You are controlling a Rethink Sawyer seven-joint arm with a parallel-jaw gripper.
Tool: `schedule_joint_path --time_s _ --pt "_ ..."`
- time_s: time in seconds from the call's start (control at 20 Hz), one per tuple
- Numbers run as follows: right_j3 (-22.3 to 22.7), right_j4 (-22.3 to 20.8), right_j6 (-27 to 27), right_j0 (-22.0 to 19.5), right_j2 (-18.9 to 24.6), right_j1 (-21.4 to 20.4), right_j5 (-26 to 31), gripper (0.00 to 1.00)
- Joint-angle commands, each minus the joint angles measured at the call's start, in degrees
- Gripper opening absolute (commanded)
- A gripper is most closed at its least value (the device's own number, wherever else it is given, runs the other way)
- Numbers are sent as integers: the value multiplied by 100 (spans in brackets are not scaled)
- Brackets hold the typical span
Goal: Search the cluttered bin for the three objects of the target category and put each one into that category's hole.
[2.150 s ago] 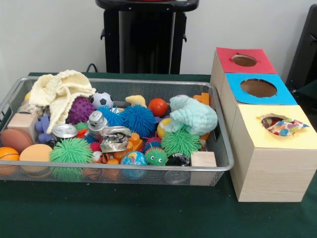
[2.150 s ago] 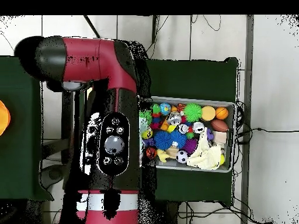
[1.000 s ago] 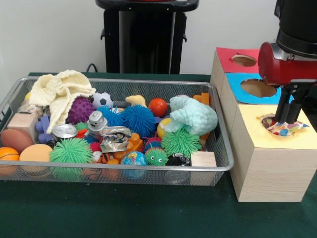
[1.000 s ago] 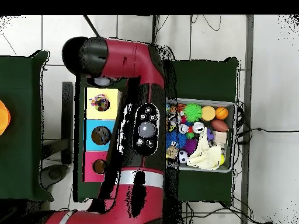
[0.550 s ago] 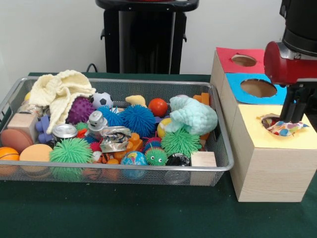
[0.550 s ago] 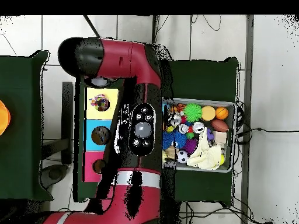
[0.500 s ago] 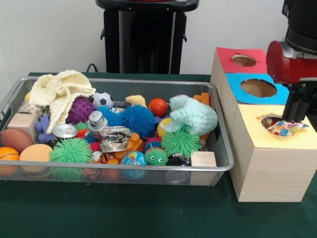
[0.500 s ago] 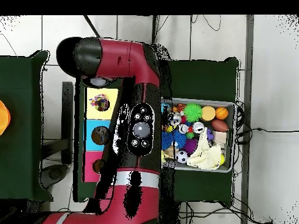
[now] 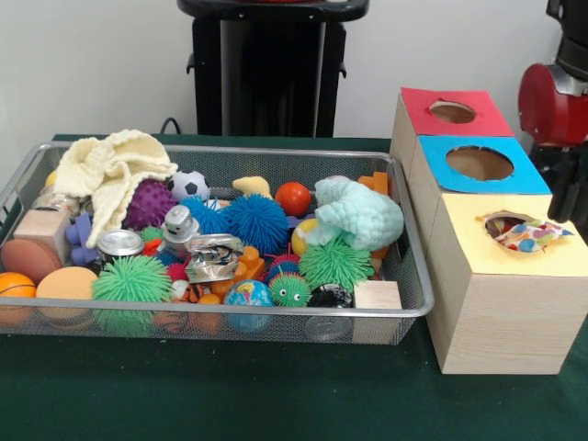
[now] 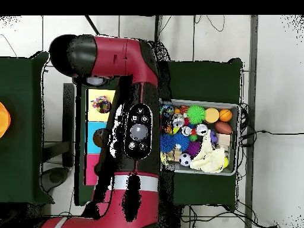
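The wire-mesh bin (image 9: 415, 276) holds a heap of toys. A polka-dot cloth (image 9: 525, 232) sits stuffed in the hole of the yellow-topped box (image 9: 478, 253), with part of it sticking out; it also shows in the overhead view (image 10: 101, 105). A cream knitted cloth (image 9: 110, 170) lies at the bin's far left, and a mint knitted cloth (image 9: 360, 213) lies at its right. My gripper (image 9: 562, 188) hangs at the picture's right edge, above the right edge of the yellow-topped box, below the red arm (image 9: 554, 92). It is dark and partly cut off.
The blue-topped box (image 9: 441, 165) and the red-topped box (image 9: 418, 103) stand behind the yellow one. The bin also holds spiky rubber balls (image 9: 255, 222), a small football (image 9: 189, 186), cans, wooden blocks (image 9: 378, 296) and foam balls. In the overhead view the arm (image 10: 139, 130) covers the bin's (image 10: 238, 138) left part.
The arm came over the yellow-topped box's hole, then drew off to the right and away from it. The polka-dot cloth has stayed in the hole. The bin's contents have not moved.
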Motion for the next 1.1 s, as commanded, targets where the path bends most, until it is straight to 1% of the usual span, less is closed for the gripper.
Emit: schedule_joint_path --time_s 0.05,0.35,0.5,0.75,0.85,1.1 --pt "-91 -191 355 -88 433 302 297 0" --pt "-331 -203 309 -123 449 523 269 0" --pt "-317 -206 274 -146 490 645 57 0" --pt "-410 -199 193 -197 532 776 -42 0" --pt "-399 -202 188 -213 532 806 -89 0" --pt "-90 -235 192 -217 497 669 -256 0"
